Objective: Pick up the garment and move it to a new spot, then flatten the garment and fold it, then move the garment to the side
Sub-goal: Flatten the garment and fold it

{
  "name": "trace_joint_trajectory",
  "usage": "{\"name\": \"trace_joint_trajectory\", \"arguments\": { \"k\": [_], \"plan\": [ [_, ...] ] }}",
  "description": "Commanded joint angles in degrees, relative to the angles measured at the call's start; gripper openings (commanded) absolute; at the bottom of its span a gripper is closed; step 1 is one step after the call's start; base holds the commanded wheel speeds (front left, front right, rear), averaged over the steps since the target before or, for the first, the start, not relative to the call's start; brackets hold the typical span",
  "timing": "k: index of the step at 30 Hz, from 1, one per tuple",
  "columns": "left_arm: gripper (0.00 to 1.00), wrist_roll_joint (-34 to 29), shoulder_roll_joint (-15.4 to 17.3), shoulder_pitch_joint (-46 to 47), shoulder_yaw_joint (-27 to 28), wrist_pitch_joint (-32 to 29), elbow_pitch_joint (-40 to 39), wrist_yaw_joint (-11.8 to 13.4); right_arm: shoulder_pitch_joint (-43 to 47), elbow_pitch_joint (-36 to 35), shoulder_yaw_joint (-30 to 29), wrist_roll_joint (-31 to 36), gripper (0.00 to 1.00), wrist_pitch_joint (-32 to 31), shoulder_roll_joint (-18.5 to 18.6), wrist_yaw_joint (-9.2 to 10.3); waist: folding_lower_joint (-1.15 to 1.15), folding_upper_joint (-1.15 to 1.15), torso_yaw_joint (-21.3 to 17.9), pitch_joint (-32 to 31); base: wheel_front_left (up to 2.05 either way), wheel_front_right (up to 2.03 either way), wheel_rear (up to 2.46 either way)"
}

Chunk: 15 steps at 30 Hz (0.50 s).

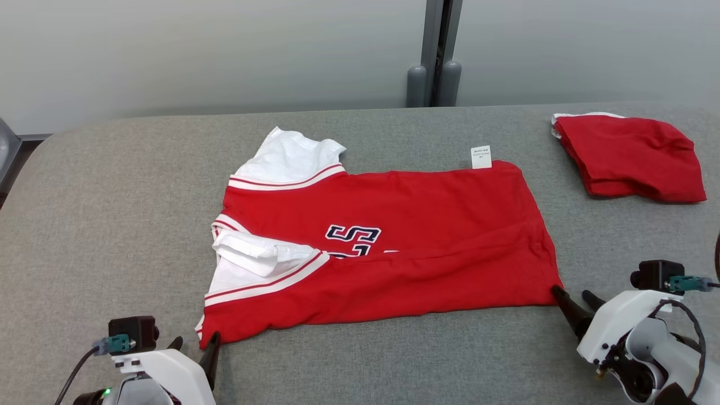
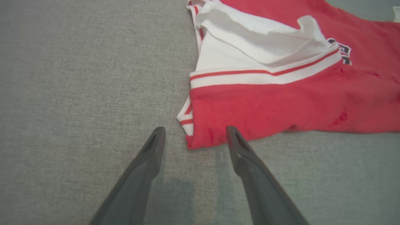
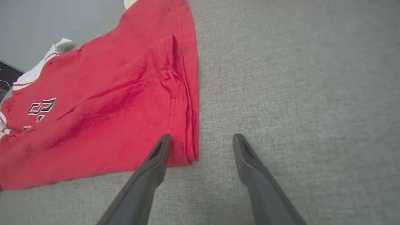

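Note:
A red garment [image 1: 405,247] with white sleeves and dark lettering lies mid-table, its near edge folded over the chest print. My left gripper [image 1: 194,341] stands open at the garment's near left corner [image 2: 200,137], which sits between the fingers [image 2: 234,140] in the left wrist view. At the near right hem corner [image 3: 187,150] my right gripper [image 1: 569,293] is open too, its left finger [image 3: 161,150] over the red cloth and the other on bare table. Neither holds anything.
A second red garment [image 1: 630,157], folded, rests at the far right of the grey fabric-covered table [image 1: 112,225]. A white label [image 1: 481,157] sticks out at the spread garment's far edge. Behind the table stands a pale wall with a dark post [image 1: 436,56].

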State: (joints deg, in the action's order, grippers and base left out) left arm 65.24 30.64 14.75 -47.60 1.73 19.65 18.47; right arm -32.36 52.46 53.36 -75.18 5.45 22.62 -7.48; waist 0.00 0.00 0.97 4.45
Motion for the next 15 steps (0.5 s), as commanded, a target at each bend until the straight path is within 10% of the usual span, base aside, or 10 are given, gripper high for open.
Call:
{"name": "trace_joint_trajectory", "arguments": {
  "k": [1, 11, 12, 15],
  "plan": [
    [1.00, 0.21, -0.02, 1.17, -0.03, -0.01, 0.56, -0.10, -0.44, 0.34, 0.04, 0.20, 1.00, -0.09, -0.02, -0.04, 0.00, 0.00, 0.10, 0.17, 0.00, 0.00, 0.00],
    [1.00, 0.67, -4.06, 5.13, -2.40, -4.01, 9.36, -3.65, -3.22, 3.90, 0.65, 1.94, 1.00, -1.74, -3.65, -0.04, 0.00, 0.00, -0.33, 1.48, 0.00, 0.00, 0.00],
    [0.79, 0.87, -4.46, 5.28, -2.53, -4.23, 10.03, -4.22, -3.37, 3.82, 0.73, 2.08, 0.93, -1.76, -3.71, -0.04, 0.00, 0.00, -0.42, 1.50, 0.00, 0.00, 0.00],
    [0.00, 0.86, -5.18, 5.42, -2.82, -4.51, 11.44, -5.38, -3.54, 3.41, 0.78, 2.25, 0.04, -1.35, -3.68, -0.04, 0.00, 0.00, -0.52, 1.46, 0.00, 0.00, 0.00]
  ]
}}
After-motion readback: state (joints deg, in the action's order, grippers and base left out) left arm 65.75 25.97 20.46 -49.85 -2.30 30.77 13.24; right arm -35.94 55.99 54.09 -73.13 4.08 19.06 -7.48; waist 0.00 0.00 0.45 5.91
